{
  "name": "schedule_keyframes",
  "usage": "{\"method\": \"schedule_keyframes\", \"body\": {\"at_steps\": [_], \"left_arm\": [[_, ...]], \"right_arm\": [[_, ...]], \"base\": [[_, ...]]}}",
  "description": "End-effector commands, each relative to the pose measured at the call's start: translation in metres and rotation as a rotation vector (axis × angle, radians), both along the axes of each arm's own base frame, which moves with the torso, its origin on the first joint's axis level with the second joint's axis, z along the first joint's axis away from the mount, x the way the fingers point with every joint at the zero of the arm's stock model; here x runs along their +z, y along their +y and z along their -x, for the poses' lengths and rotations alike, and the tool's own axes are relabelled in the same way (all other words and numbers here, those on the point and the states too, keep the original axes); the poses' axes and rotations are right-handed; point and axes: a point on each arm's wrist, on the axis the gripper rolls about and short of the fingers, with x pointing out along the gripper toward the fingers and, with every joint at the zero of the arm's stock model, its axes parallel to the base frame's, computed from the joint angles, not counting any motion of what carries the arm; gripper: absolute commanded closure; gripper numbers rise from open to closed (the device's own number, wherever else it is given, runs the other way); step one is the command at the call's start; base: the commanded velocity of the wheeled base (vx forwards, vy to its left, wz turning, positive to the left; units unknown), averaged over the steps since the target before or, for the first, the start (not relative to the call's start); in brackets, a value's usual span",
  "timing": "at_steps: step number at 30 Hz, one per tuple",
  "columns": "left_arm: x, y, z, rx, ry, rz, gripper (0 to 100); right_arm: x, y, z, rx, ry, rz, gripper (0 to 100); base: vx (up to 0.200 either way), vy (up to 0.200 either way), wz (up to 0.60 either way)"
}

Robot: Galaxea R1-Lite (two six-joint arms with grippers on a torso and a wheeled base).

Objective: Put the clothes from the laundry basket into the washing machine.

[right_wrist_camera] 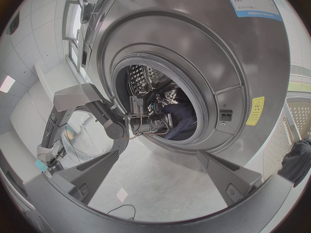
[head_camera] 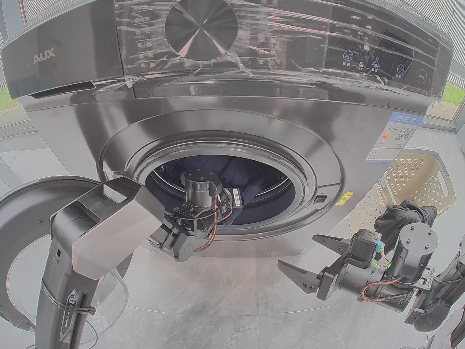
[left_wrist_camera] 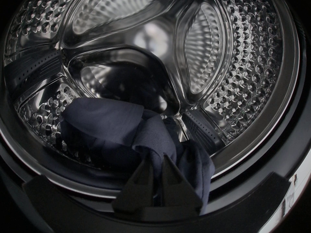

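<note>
L gripper (left_wrist_camera: 157, 161) sits inside washing machine drum (left_wrist_camera: 256, 49), pinched shut on navy garment (left_wrist_camera: 107, 120) bunched just ahead. R gripper (head_camera: 297, 251) gapes wide outside, near laundry basket (head_camera: 426, 170).

Silver-grey front-loading washing machine (head_camera: 232, 117), upright, round door (head_camera: 29, 229) swung wide open on the left. Perforated steel drum (left_wrist_camera: 246, 49) holding a navy garment (left_wrist_camera: 110, 127), bunched low at the mouth, one fold pinched in the left gripper (left_wrist_camera: 157, 160). Cream perforated laundry basket (head_camera: 426, 175) just right of the machine; black garment (head_camera: 404, 219) hanging at its near rim.
</note>
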Motion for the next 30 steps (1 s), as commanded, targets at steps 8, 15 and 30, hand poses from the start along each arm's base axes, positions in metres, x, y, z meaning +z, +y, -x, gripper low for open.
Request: {"method": "schedule_keyframes", "body": {"at_steps": [8, 15, 30], "left_arm": [[0.032, -0.004, -0.028, 0.05, -0.175, 0.127, 100], [0.042, -0.002, -0.036, 0.074, -0.234, 0.16, 100], [0.043, -0.002, -0.043, 0.094, -0.287, 0.18, 0]], "right_arm": [[0.002, 0.001, -0.001, -0.001, -0.018, -0.014, 0], [0.002, 0.001, -0.001, -0.001, -0.018, -0.014, 0], [0.002, 0.001, 0.0, 0.0, -0.016, -0.014, 0]], "base": [[0.0, 0.0, 0.0], [0.0, 0.0, 0.0], [0.0, 0.0, 0.0]]}}
